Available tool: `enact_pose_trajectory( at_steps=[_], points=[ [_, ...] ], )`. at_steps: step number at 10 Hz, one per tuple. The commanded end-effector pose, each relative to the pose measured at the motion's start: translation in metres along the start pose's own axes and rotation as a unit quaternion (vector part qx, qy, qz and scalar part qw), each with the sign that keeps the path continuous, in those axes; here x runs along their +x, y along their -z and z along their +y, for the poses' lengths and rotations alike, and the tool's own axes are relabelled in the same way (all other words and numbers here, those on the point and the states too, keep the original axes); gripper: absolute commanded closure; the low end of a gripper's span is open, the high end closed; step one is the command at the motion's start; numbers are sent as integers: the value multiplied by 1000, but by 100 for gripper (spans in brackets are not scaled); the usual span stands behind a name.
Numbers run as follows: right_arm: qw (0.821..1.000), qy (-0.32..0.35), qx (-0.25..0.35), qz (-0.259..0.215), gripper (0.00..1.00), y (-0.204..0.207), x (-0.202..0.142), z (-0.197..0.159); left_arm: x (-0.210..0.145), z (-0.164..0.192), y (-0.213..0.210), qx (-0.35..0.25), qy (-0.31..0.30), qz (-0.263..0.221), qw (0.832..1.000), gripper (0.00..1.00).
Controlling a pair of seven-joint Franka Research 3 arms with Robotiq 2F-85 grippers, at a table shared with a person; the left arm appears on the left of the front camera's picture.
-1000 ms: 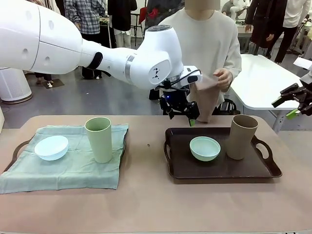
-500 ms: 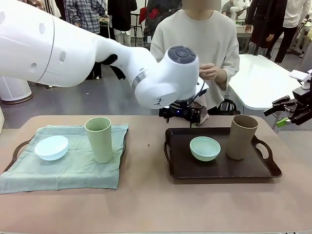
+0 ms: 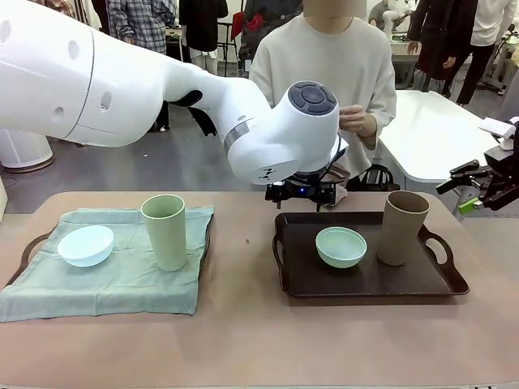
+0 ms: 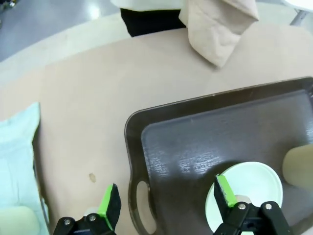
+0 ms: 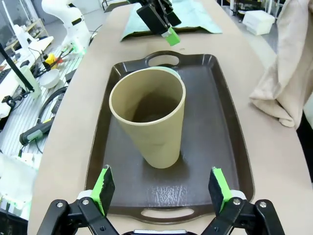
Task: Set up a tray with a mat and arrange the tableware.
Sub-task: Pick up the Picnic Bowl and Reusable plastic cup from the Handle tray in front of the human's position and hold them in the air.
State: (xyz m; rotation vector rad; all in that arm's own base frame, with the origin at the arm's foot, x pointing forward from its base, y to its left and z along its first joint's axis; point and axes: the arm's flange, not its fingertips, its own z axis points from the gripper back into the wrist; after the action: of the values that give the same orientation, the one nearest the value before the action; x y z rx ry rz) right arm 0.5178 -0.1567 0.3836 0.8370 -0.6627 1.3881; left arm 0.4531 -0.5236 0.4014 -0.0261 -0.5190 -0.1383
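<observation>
Brown tray has bowl and cup but no mat; the person holds the tan cloth. Green mat side looks done. Left gripper and right gripper gape empty.

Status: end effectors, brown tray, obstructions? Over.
Left end effector open over brown tray; right end effector open, facing tan cup. Mint bowl, cup on bare tray. Beige cloth beyond.

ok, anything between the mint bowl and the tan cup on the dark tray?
Nothing: in the front view, bare floor of the dark brown tray lies between the mint green bowl and the tan brown cup.
</observation>
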Motion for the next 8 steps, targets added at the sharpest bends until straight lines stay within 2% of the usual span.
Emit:
enact_pose_trajectory(
  at_steps=[1, 2, 3, 6, 8],
  points=[
    [1000, 0, 0, -2, 0, 0, 0, -1, 0, -1, 0, 0, -9, -1, 1000, 0],
    [1000, 0, 0, 0, 0, 0, 0, 0, -6, -3, -2, -15, -44, 29, 998, 0],
    [999, 39, -22, -19, 0, 4, -7, 6, -13, -4, -12, -17, -61, 28, 998, 0],
    [998, 23, -48, -31, 0, 15, -11, 44, -26, -7, -17, -41, -68, 69, 994, 0],
    [998, 15, -57, -29, 0, 28, -26, 42, -27, -6, -11, -41, -63, 90, 993, 0]
  ],
)
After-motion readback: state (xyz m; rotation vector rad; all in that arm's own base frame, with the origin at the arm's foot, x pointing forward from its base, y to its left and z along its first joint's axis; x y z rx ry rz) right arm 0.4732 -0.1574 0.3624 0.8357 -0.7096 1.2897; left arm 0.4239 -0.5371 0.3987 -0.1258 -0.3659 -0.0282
